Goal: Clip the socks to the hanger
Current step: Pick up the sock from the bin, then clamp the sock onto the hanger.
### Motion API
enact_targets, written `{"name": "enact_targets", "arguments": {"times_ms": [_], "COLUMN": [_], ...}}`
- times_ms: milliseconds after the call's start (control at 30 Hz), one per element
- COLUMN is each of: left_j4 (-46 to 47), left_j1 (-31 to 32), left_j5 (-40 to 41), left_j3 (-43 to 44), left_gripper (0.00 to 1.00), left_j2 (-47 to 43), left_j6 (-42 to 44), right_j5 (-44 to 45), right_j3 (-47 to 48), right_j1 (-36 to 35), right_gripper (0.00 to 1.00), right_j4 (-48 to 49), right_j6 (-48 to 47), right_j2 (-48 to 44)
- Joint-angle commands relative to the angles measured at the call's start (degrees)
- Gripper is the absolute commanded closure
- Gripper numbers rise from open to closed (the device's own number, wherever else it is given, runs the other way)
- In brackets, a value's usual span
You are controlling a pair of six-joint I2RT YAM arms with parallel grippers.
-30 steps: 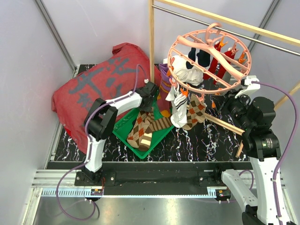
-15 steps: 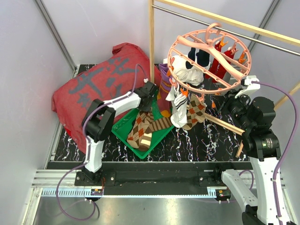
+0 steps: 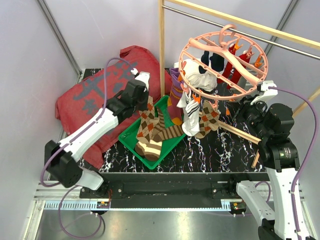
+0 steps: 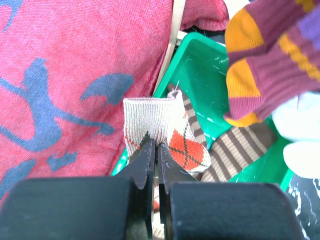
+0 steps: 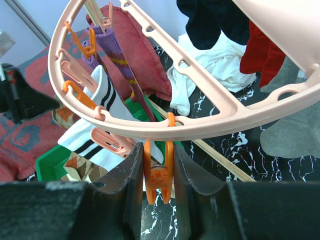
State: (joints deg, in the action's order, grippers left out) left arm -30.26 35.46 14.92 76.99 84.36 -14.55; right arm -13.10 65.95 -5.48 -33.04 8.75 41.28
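**Pinching an argyle sock at the tray**

Top view: the left gripper (image 3: 142, 99) grips the brown argyle sock (image 3: 148, 120) by its ribbed cuff. The foot trails into the green tray (image 3: 131, 135). The spoked, salmon-pink hanger (image 3: 205, 36) hangs to the right.

Left wrist: the left gripper (image 4: 155, 150) is clenched on the knit cuff of the argyle sock (image 4: 155, 122).

Right wrist: the right gripper (image 5: 156, 165) squeezes an orange clip (image 5: 159, 177) under the hanger's rim (image 5: 210, 117).

A large red cloth printed with grey characters (image 3: 95, 95) lies crumpled at the rear left of the black, white-veined marble-pattern tabletop (image 3: 210, 150). A green rectangular plastic tray (image 3: 129, 136) sits diagonally near the centre, just beside the cloth. A rail frame stands behind the tray, made up of an upright light wooden post (image 3: 161, 45), a slanting wooden top bar (image 3: 280, 31) and a grey metal rod (image 3: 185, 12) below that bar.
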Motion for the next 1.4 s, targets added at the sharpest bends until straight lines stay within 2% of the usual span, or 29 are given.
{"name": "enact_targets", "arguments": {"times_ms": [0, 133, 267, 333, 500, 667, 867, 1133, 1367], "left_j4": [7.1, 14.6, 22.3, 25.8, 33.1, 40.6, 48.8, 59.6, 61.0], "left_j1": [0.4, 1.8, 6.0, 7.9, 17.5, 24.8, 29.2, 30.3, 30.1], "left_j5": [-3.9, -7.7, -11.6, -13.7, -18.6, -21.6, -24.1, -27.8, -27.6], "left_j3": [-6.4, -10.8, -13.2, -13.6, -13.8, -13.1, -11.5, -9.1, -5.5], "left_gripper": [1.0, 1.0, 1.0, 1.0, 1.0, 1.0, 1.0, 1.0, 1.0], "left_j2": [-9.2, -17.7, -24.4, -26.1, -26.2, -21.0, -12.5, -1.2, 3.0], "left_j6": [2.7, 4.3, 6.6, 7.7, 9.8, 8.8, 5.1, -1.9, -4.0], "right_j5": [-0.3, -0.6, -1.1, -1.4, -2.3, -3.0, -4.1, -7.3, -9.1], "right_j3": [1.5, 1.8, 2.4, 2.6, 2.7, 2.6, 2.3, 1.4, 0.3], "right_j1": [-0.2, -0.3, -0.3, -0.3, -0.3, -0.3, -0.3, -0.3, -0.3], "right_gripper": [1.0, 1.0, 1.0, 1.0, 1.0, 1.0, 1.0, 1.0, 1.0], "right_j4": [1.6, 1.6, 1.7, 1.7, 2.2, 3.0, 4.5, 7.1, 8.8], "right_j6": [0.2, 0.4, 0.8, 1.4, 2.6, 3.6, 4.4, 5.7, 6.2], "right_j2": [-0.4, -0.2, 0.0, 0.1, 0.1, 0.1, -0.4, -1.2, -2.8]}}
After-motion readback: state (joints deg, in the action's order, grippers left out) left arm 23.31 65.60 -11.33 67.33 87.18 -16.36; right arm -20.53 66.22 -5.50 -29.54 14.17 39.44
